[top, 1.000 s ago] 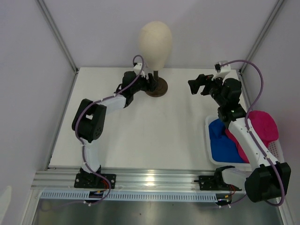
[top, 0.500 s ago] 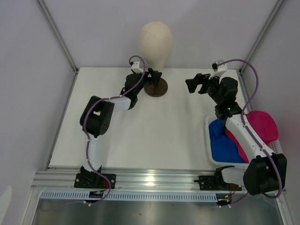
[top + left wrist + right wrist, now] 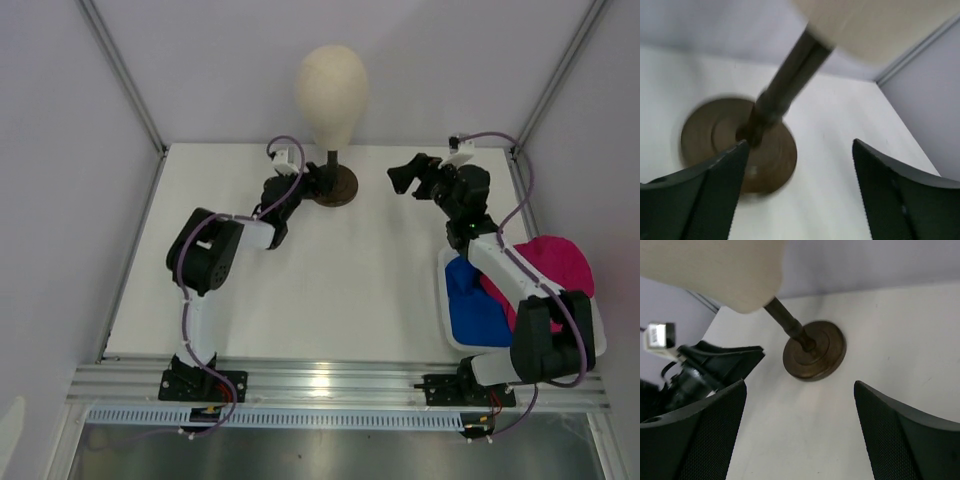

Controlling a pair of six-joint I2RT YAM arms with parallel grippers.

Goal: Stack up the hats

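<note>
Left claw: the left gripper (image 3: 316, 181) has its jaws wide apart with nothing between them. It sits low, just beside the dark stand (image 3: 338, 187), and the wrist view shows the pole close to one finger.
Right claw: the right gripper (image 3: 404, 179) is likewise spread and empty, held over the table (image 3: 300, 290) to the right of the stand and facing it.
Head: the mannequin head (image 3: 331, 82) is bare, with no hat on it.
Hats: the blue hat (image 3: 472, 305) and the pink hat (image 3: 562, 265) lie bunched together in the white basket (image 3: 446, 335) at the right, well apart from both claws. I cannot tell how many blue ones there are.
Done: nothing yet, I'd say. No hat is out of the basket.
Left: all of it, every hat to be fetched and stacked, probably on the head.
</note>
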